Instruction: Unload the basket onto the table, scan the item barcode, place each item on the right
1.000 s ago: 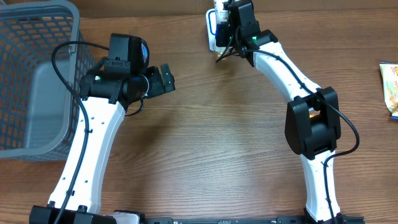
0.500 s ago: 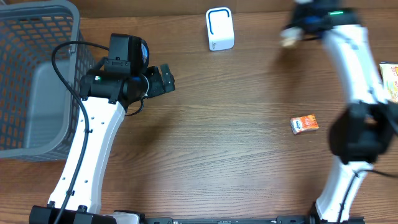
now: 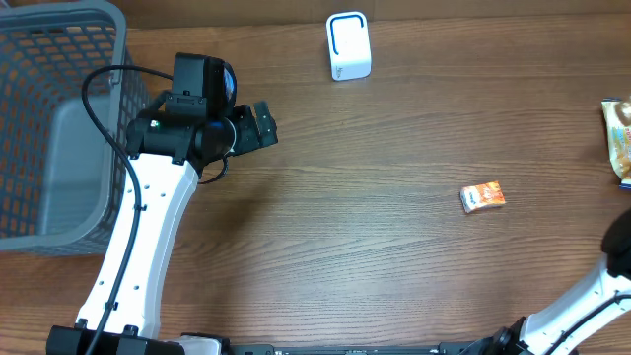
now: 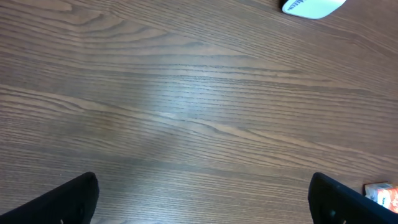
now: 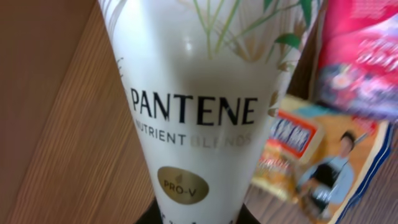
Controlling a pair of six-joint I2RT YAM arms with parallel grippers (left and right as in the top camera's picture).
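left gripper (image 3: 258, 126) spread wide above table (image 4: 186, 93), right gripper (image 5: 194, 218) pinching Pantene bottle (image 5: 199, 112) (snack packets (image 5: 339, 155) behind it), scanner (image 3: 348, 46) at twelve o'clock, orange box (image 3: 483, 196) at four

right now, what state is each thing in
left gripper, open, empty, above the table
right gripper, shut on bottle
bottle, held, label facing the wrist camera
scanner, standing at the far edge, untouched
orange box, lying flat, loose
snack packet, lying at the right edge, partly cut off
basket, upright at the left
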